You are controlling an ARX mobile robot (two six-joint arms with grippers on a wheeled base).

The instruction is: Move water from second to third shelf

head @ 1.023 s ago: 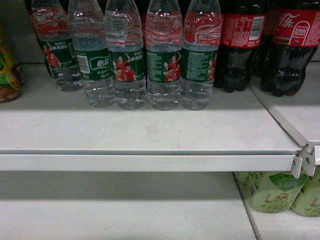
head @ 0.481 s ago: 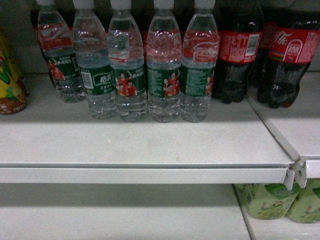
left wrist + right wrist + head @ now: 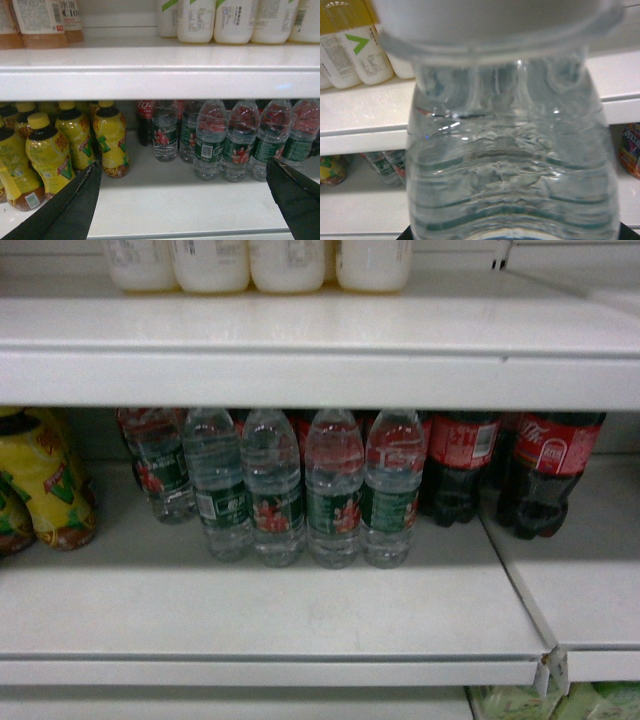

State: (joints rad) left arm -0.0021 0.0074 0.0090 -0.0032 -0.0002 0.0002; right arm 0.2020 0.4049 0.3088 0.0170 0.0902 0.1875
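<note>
A water bottle (image 3: 512, 150) fills the right wrist view, probably pinched in the right claw; shelving it remains. Left claw (image 3: 185, 200) spread, empty.

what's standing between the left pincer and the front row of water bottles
Nothing visible. The left pincer is open, with only bare shelf between it and the water bottles. The yellow bottles stand off to the left.

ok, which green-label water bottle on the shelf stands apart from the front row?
The leftmost clear ribbed green-label water bottle: it stands further back, while the other four form a tight front row.
</note>
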